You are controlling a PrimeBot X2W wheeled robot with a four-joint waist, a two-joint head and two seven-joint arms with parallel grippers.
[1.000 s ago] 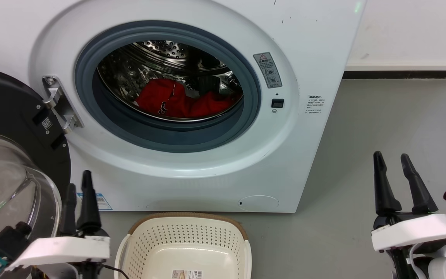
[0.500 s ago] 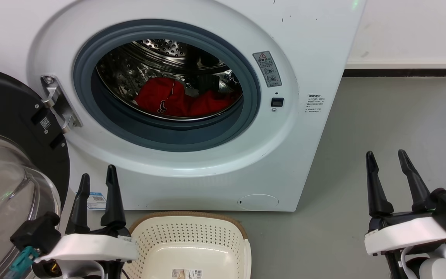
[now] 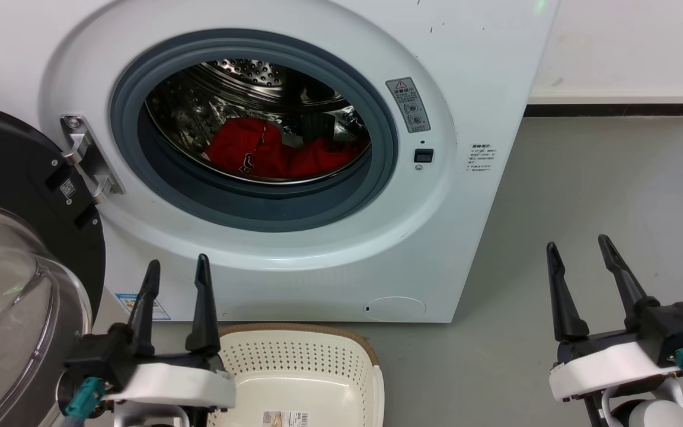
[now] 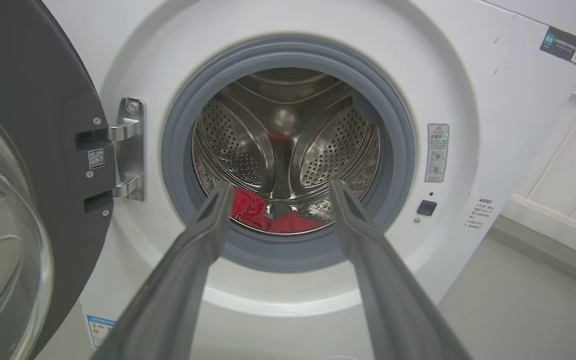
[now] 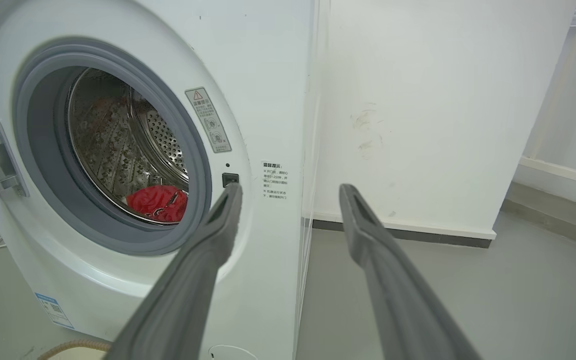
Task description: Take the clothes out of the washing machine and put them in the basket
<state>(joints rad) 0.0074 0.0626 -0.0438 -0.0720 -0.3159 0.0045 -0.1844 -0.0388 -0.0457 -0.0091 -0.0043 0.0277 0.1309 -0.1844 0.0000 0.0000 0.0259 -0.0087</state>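
The white washing machine (image 3: pixel 484 59) stands with its door swung open to the left. Red clothes (image 3: pixel 276 154) lie at the bottom of the steel drum, one showing white and black trim. In front of the machine, on the floor, sits the cream basket (image 3: pixel 294 328); its inside is bare apart from a label. My left gripper (image 3: pixel 177 262) is open beside the basket's left rim, low in front of the machine. My right gripper (image 3: pixel 577 243) is open over the floor, right of the machine. In the left wrist view, the left gripper (image 4: pixel 280 185) frames the clothes (image 4: pixel 253 210).
The black-framed glass door (image 3: pixel 15 249) hangs open at the far left, close to my left arm. Grey floor (image 3: pixel 614 178) stretches to the right of the machine, up to a white wall with a dark skirting (image 3: pixel 614 111).
My left gripper has moved right, up to the basket's left rim, and is still open. My right gripper has shifted slightly left. The clothes have not moved.
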